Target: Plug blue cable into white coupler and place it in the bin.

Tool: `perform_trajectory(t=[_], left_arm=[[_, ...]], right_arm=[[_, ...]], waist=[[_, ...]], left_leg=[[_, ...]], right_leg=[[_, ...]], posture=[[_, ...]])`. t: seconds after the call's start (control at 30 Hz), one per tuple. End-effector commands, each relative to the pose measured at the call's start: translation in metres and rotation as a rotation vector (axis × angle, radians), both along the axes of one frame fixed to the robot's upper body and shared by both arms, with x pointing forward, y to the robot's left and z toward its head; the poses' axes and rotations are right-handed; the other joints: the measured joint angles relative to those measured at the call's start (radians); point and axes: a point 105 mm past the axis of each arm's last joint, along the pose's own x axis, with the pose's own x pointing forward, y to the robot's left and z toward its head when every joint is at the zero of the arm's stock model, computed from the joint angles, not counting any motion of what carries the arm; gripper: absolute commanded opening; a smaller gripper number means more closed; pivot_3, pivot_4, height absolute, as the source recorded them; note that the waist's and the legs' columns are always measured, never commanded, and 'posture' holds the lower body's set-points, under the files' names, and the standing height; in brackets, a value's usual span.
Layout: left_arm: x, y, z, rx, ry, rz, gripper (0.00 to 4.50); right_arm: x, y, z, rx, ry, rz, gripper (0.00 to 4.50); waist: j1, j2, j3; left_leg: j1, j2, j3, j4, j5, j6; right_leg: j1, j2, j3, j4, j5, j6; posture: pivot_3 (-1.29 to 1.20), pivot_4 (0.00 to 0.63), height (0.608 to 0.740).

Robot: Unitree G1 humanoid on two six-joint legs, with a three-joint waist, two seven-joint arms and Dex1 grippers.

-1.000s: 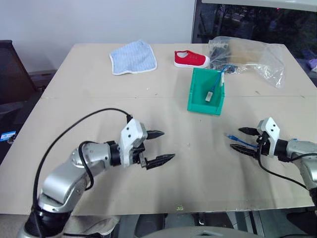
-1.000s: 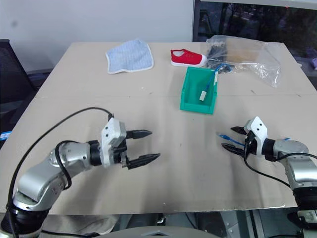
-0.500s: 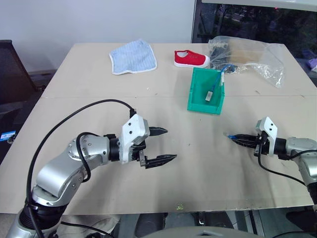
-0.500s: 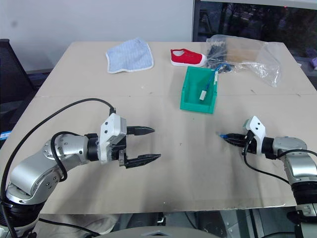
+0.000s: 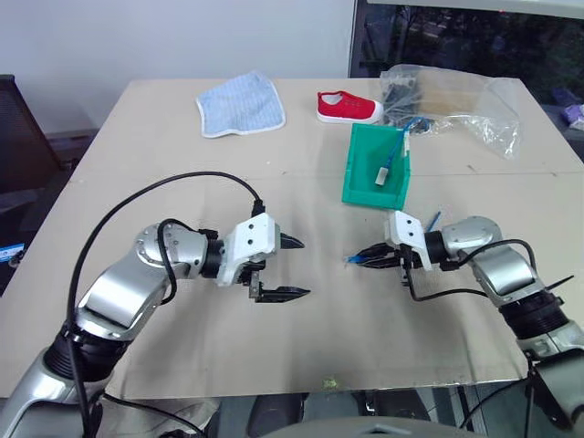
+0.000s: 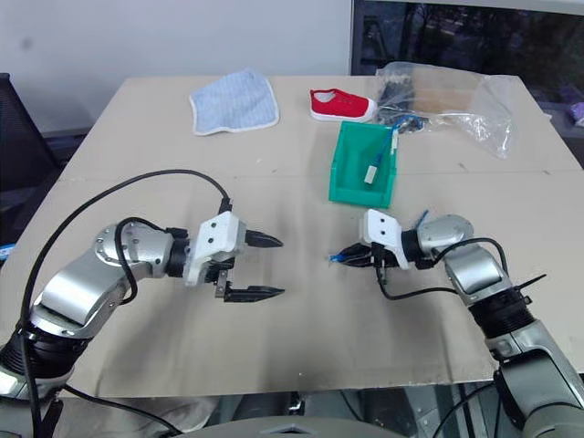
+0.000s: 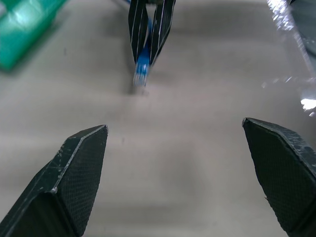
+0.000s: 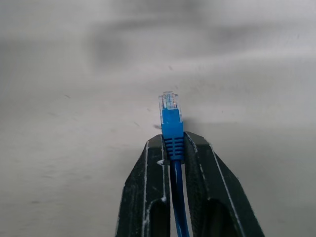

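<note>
Right wrist view: right gripper [image 8: 173, 148] pinches the cable [image 8: 170, 123]. Left gripper [image 5: 290, 267] gapes empty. Plugging and binning remain.

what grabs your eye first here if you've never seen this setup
The right pincer pinching the blue cable just behind its clear plug, out over the table's middle. Facing it, the left pincer gapes wide open and empty. Beyond them the teal bin stands out, with a red shoe at the far edge.
</note>
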Motion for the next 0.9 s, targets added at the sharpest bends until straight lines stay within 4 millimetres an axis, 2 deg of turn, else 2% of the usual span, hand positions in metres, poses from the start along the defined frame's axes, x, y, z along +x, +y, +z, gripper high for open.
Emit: perform_trajectory(t=[0.03, 0.17, 0.23, 0.33, 0.5, 0.7, 0.8, 0.9], left_arm=[[0.005, -0.006, 0.002, 0.016, -0.049, -0.035, 4.50], [0.014, -0.015, -0.002, -0.002, -0.045, -0.033, 4.50], [0.019, -0.023, -0.003, -0.014, -0.045, -0.042, 4.50], [0.027, -0.037, -0.008, -0.041, -0.023, -0.045, 4.50], [0.039, -0.058, -0.019, -0.052, 0.008, -0.067, 4.50], [0.052, -0.068, -0.035, 0.000, 0.034, -0.089, 4.50], [0.051, -0.068, -0.042, 0.024, 0.055, -0.108, 3.71], [0.049, -0.067, -0.047, 0.038, 0.066, -0.120, 2.35]], right_arm=[[0.006, -0.002, 0.012, 0.023, -0.060, -0.019, 1.45], [0.004, -0.016, 0.021, 0.098, -0.070, -0.103, 3.47], [-0.004, -0.029, 0.031, 0.188, -0.054, -0.174, 4.29], [-0.023, -0.047, 0.038, 0.286, -0.033, -0.271, 4.41], [-0.054, -0.070, 0.035, 0.355, 0.008, -0.407, 4.41], [-0.065, -0.082, 0.034, 0.389, -0.007, -0.541, 4.41], [-0.067, -0.083, 0.034, 0.400, -0.017, -0.574, 4.50], [-0.069, -0.084, 0.033, 0.400, -0.018, -0.592, 4.50]], waist=[[0.000, 0.000, 0.000], [0.003, 0.000, 0.000], [0.012, 0.000, 0.000], [0.019, 0.000, 0.000], [0.011, -0.001, 0.000], [-0.005, -0.001, 0.000], [-0.007, -0.002, 0.000], [-0.008, -0.002, 0.000]], left_leg=[[0.000, 0.000, 0.000, 0.000, 0.000, 0.000], [0.000, 0.000, -0.001, 0.000, 0.000, 0.000], [0.000, 0.000, -0.001, 0.000, 0.000, 0.000], [0.000, 0.000, -0.001, 0.000, 0.000, 0.000], [0.001, -0.001, -0.002, 0.001, 0.000, 0.000], [0.005, -0.001, -0.001, 0.003, 0.000, 0.000], [0.005, -0.001, -0.002, 0.003, 0.000, 0.000], [0.005, -0.001, -0.002, 0.003, 0.000, 0.000]], right_leg=[[0.000, 0.000, 0.000, 0.000, 0.000, 0.000], [-0.001, 0.000, -0.001, 0.001, 0.000, 0.000], [-0.001, 0.000, -0.001, 0.001, 0.000, 0.000], [-0.001, 0.000, -0.001, 0.002, 0.000, 0.000], [0.000, -0.001, -0.001, 0.006, 0.000, 0.001], [0.000, 0.001, 0.003, 0.012, 0.000, 0.001], [0.000, 0.002, 0.002, 0.014, -0.001, 0.001], [0.000, 0.002, 0.003, 0.013, -0.001, 0.001]], posture=[[0.00, 0.150, 0.740], [0.00, 0.150, 0.740], [0.00, 0.150, 0.740], [0.00, 0.150, 0.740], [0.00, 0.150, 0.740], [0.00, 0.150, 0.740], [0.00, 0.150, 0.740], [0.00, 0.150, 0.740]])
